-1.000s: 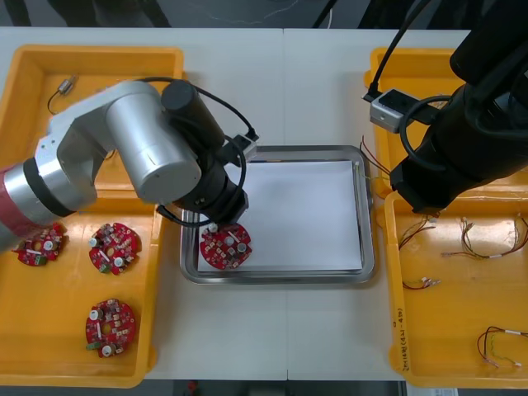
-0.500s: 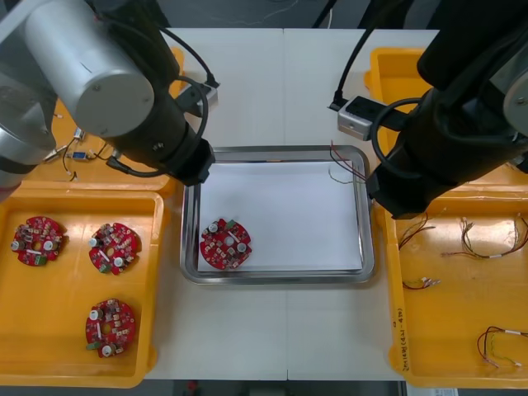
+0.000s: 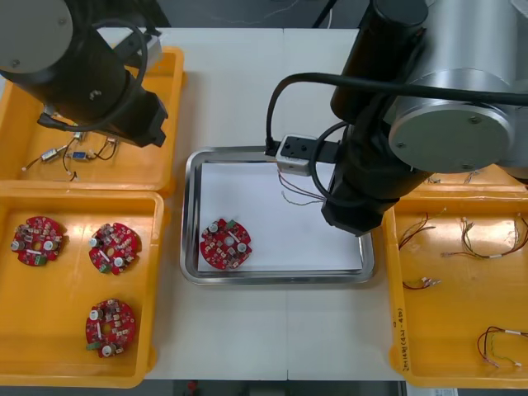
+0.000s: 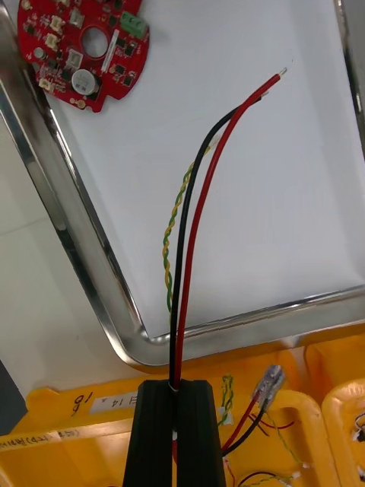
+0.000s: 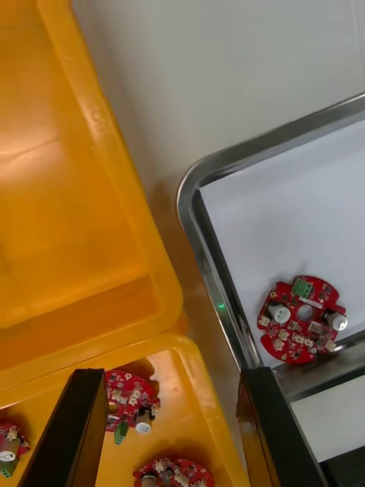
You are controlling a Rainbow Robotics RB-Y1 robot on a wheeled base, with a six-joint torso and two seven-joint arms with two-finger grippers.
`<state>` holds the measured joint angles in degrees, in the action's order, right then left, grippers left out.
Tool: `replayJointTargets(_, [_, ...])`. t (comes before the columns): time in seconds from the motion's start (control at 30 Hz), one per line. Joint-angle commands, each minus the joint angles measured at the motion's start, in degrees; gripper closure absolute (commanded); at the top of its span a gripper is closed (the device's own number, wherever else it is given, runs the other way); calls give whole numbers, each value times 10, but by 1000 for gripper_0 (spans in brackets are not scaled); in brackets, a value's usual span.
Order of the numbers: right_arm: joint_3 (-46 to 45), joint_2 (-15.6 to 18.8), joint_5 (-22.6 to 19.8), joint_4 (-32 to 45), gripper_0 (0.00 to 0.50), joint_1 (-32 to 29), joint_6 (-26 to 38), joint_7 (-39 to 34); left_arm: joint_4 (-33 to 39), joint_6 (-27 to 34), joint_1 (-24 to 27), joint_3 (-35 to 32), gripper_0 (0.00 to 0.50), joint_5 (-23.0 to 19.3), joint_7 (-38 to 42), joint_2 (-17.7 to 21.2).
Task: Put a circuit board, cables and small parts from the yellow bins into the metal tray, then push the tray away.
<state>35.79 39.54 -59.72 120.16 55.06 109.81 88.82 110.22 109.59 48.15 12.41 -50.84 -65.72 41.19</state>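
The right gripper (image 4: 176,384) has come over the tray (image 4: 91,281), clamped on cables (image 4: 199,205), and the left gripper (image 5: 171,380), fingers apart, has gone to its bins (image 5: 68,190); released this near the rim, the cables may drape over it.

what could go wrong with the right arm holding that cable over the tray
The right pincer grips the red and black cable partway along, close by the shiny metal tray's rim; released here, one end might drape over the rim towards the yellow bin. A twisted yellow and green cable hangs alongside; clamped or not I cannot tell; it may snag or drop early. The left pincer hangs open over a left yellow bin.
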Motion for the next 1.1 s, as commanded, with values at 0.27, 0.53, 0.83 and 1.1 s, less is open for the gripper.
replayJointTargets(0.27, [47, -29, 56, -43, 500, 22, -34, 149, 15, 4, -57, -85, 0, 22, 27, 57])
replayJointTargets(0.53, [96, -22, 109, -51, 500, 8, -90, 180, -33, 4, -71, -130, 0, 23, 10, 59])
replayJointTargets(0.83, [114, 1, 105, -55, 500, -46, -155, 177, -104, 4, -64, -140, 0, 27, -27, 67])
replayJointTargets(1.1, [151, 3, 114, -87, 500, -55, -174, 173, -162, 4, -46, -140, 0, 25, -45, 77])
